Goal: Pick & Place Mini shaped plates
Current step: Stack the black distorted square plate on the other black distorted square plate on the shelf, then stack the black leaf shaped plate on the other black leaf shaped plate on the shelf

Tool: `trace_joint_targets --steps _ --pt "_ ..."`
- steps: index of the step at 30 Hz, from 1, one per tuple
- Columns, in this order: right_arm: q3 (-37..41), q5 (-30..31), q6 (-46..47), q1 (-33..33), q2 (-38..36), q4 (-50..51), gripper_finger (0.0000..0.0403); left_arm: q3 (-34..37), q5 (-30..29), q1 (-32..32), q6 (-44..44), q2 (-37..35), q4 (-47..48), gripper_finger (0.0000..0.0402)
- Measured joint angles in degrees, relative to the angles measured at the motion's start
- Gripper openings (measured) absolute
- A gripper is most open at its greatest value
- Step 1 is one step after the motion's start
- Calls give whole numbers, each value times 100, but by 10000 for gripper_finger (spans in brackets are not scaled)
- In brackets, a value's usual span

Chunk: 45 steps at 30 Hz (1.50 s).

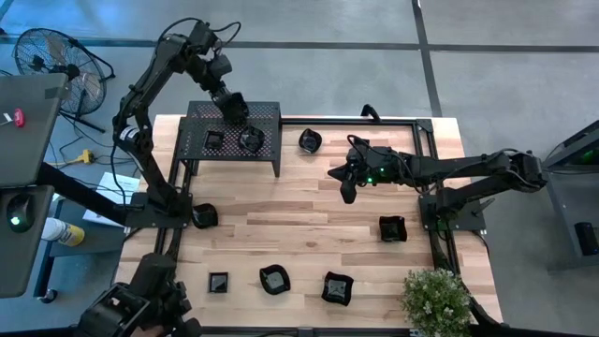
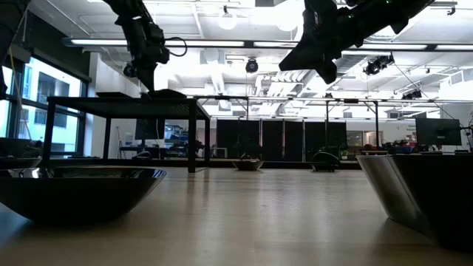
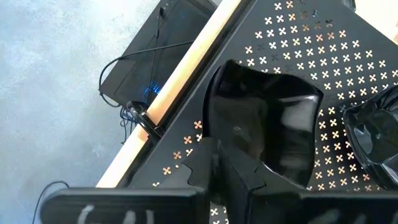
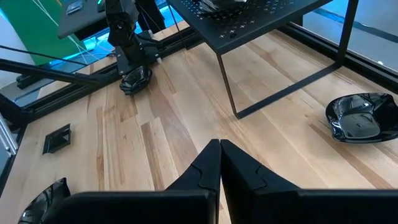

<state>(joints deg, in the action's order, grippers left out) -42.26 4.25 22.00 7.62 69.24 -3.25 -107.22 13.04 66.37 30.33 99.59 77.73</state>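
The left gripper (image 1: 234,106) grips a plate (image 3: 267,127) at the rack's (image 1: 267,140) far edge. The right gripper (image 1: 347,192), closed and empty, hovers mid-table (image 1: 299,225).

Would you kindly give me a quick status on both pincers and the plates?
Left pincer over the rack, gripping a plate. Right pincer shut, empty, above the table. Two plates on rack. Nothing in the way.

Glossy black mini plates (image 1: 273,279), table and rack (image 1: 267,113)
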Motion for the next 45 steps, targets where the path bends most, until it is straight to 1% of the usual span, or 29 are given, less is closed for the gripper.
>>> trace_joint_targets --steps 5,9,12,16,18,21,24,26,29,32,35,38,42,45 --pt "0 15 0 0 0 2 2 0 -14 -2 -11 0 -2 44" --pt "0 13 0 0 0 0 4 3 -21 -41 -52 -14 -12 47" --pt "0 13 0 0 1 2 6 9 -77 -67 -79 -166 -31 38" --pt "0 -48 103 0 -23 19 3 9 -155 -212 -524 -621 -56 7" --pt "0 -55 159 0 -89 57 2 9 -89 -409 -892 -882 -29 4" --pt "-2 30 248 0 -179 82 3 9 68 -885 -1428 -1220 -130 2" --pt "-2 217 347 0 -265 154 2 10 118 -1429 -1782 -1549 -450 1" --pt "-4 324 486 18 -326 215 1 180 170 -1775 -2076 -1806 -928 1" --pt "-4 340 871 128 -337 236 3 921 241 -2247 -2501 -2352 -1798 1" --pt "-4 309 1358 296 -297 265 4 2040 244 -2713 -3013 -3071 -2923 1" --pt "-4 258 1766 565 -245 312 4 3293 14 -3188 -3504 -3851 -4052 0" --pt "-79 91 2040 988 -85 328 5 4428 -338 -3647 -4074 -4577 -4933 0" --pt "-352 -331 2099 1585 533 314 5 5581 -826 -4137 -4847 -5405 -5796 0" --pt "-600 -497 2200 1985 1152 316 7 6104 -1108 -4454 -5141 -5850 -6144 0"
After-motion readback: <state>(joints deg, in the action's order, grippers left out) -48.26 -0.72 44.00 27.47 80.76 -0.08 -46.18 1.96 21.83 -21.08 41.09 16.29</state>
